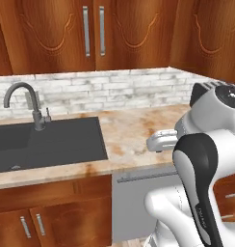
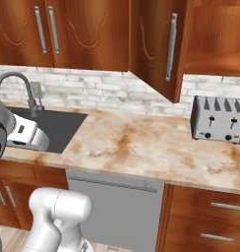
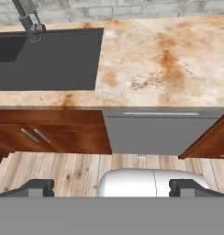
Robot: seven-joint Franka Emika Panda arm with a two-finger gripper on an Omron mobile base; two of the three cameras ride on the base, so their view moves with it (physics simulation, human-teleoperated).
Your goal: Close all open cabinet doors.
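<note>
An upper cabinet door (image 2: 156, 47) with a silver bar handle (image 2: 171, 47) stands swung out over the counter, baring the wooden cabinet inside (image 2: 215, 39). The same door (image 1: 211, 38) fills the top right of the left base view. To its left a pair of upper doors (image 1: 93, 31) sits shut, handles side by side. The lower doors (image 3: 49, 137) under the sink look shut. My gripper (image 3: 111, 188) is open with nothing between its fingertips (image 3: 38, 187). It hangs over the floor in front of the counter, well below the open door, looking down.
A dark sink (image 1: 47, 142) with a grey faucet (image 1: 28, 103) is set into the marbled counter (image 2: 141, 147). A silver toaster (image 2: 220, 118) stands at the right, under the open cabinet. A grey dishwasher front (image 2: 117, 206) sits below the counter, with drawers (image 2: 210, 221) to its right.
</note>
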